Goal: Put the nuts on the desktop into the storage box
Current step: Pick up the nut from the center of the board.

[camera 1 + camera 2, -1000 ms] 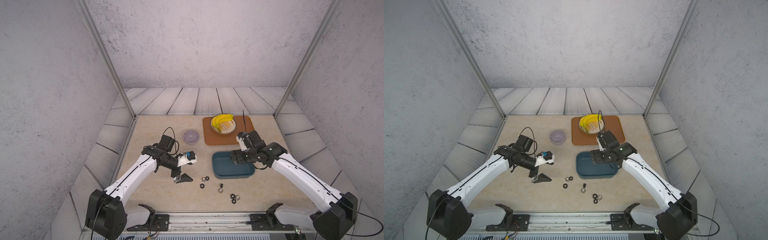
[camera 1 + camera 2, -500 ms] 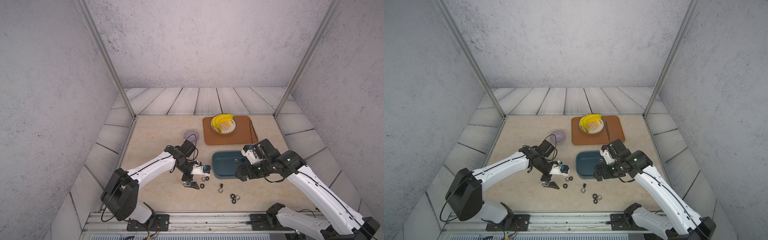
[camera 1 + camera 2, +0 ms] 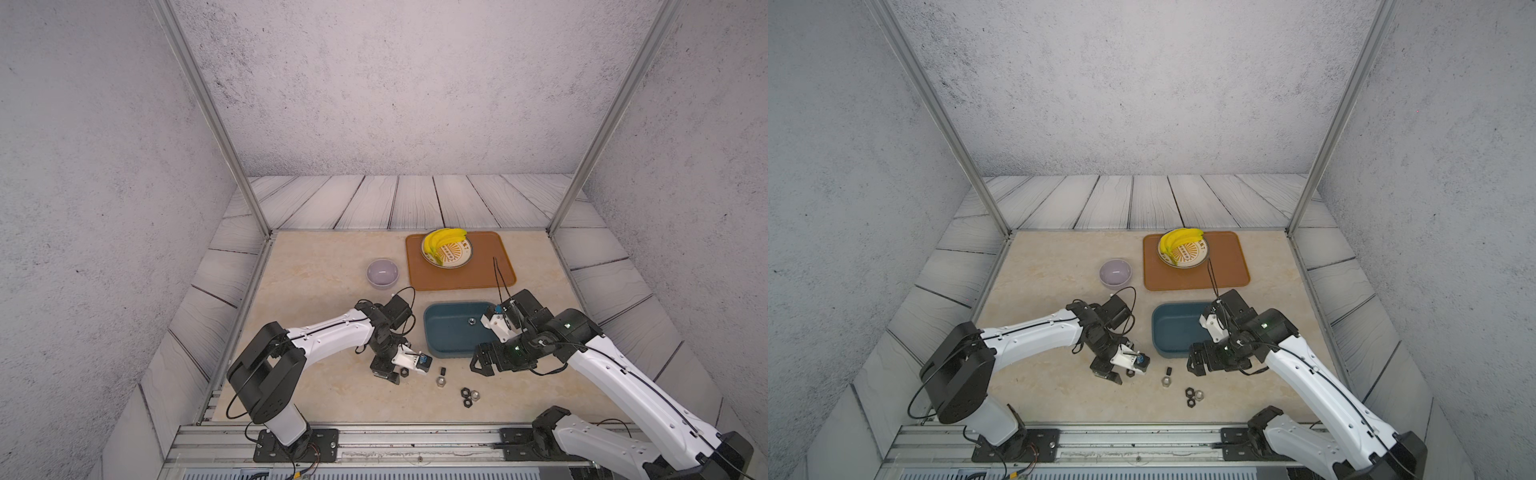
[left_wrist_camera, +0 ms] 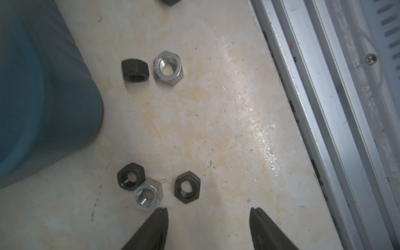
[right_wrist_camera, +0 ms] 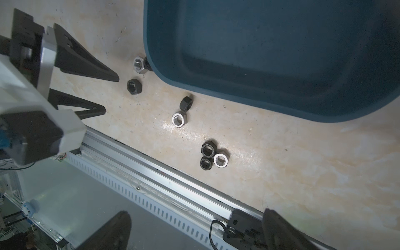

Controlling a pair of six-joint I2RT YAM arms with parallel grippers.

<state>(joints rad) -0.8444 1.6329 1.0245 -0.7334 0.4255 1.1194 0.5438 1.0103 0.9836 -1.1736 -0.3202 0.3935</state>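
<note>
the left claw [image 4: 207, 211] sits low over the counter [image 3: 324, 266], jaws apart, bare stone between them, nothing gripped. three of the nuts lie just ahead of its tips: a black one [image 4: 187, 187] roughly in line with the gap, and a silver one [image 4: 147, 193] touching a second black one [image 4: 130, 176]. the lone black nut looks like the target, since it lies clear of its neighbours and the jaws could straddle it. in both top views the claw's white camera housing [image 3: 409, 360] covers most of this trio, so only the wrist views place them.

further along, a black nut tipped on edge [image 4: 135, 70] sits just beside a flat silver one [image 4: 167, 68]. another is cut off at the frame edge. past those, a tight cluster of three [image 5: 208, 149] rests near the front rail [image 5: 151, 181].

the storage box [image 3: 449, 336] stands on the counter just beside the nuts, which keeps each carry short. one small nut [image 3: 471, 320] seems to lie on its floor, though it is tiny there. the right arm [image 3: 623, 374] hides the box's right end.

the right claw [image 5: 194, 214] is spread wide and empty, hanging near the box's front corner. it is probably positioned for the cluster. its tips are blurred and cut off in its own wrist view.
</note>
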